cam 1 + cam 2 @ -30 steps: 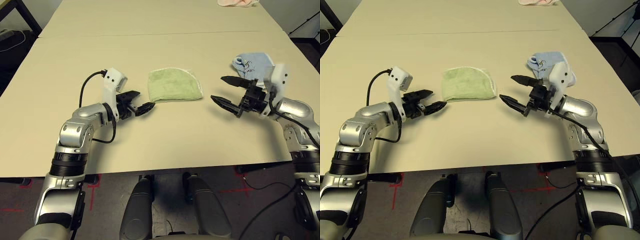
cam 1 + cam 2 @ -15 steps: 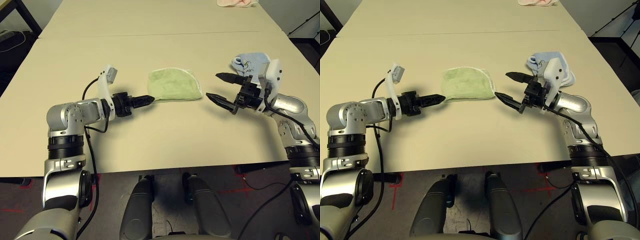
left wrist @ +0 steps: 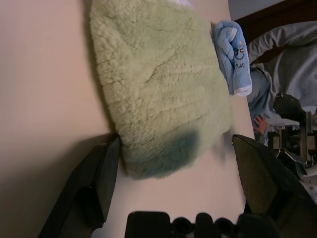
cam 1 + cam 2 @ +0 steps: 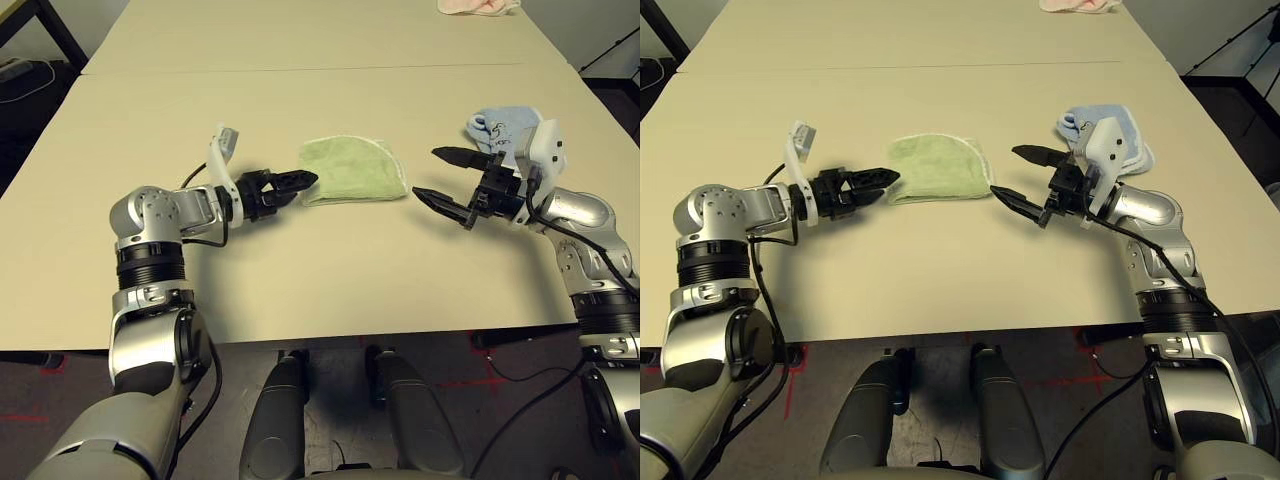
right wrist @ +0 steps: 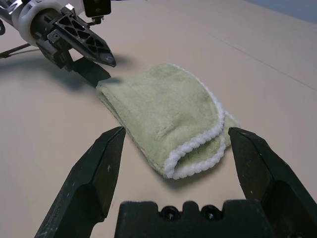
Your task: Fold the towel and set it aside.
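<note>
The towel (image 4: 352,170) is a light green terry cloth with white stitched edging, lying folded on the table a little beyond its middle. My left gripper (image 4: 300,185) stands open at the towel's near left corner, one finger on each side of that corner (image 3: 158,94). My right gripper (image 4: 425,172) is open just right of the towel, a short gap from its white-edged end (image 5: 195,148), with nothing between its fingers. In the right wrist view my left gripper (image 5: 106,72) shows at the towel's far end.
A pale blue towel (image 4: 505,125) lies bunched behind my right gripper, near the table's right edge. A pink cloth (image 4: 478,6) sits at the far right corner. The beige table (image 4: 300,280) has free room in front and to the left.
My left gripper has swung in from the left and now straddles the towel's near left corner. The right gripper has edged left toward the towel. Both have stayed open.
</note>
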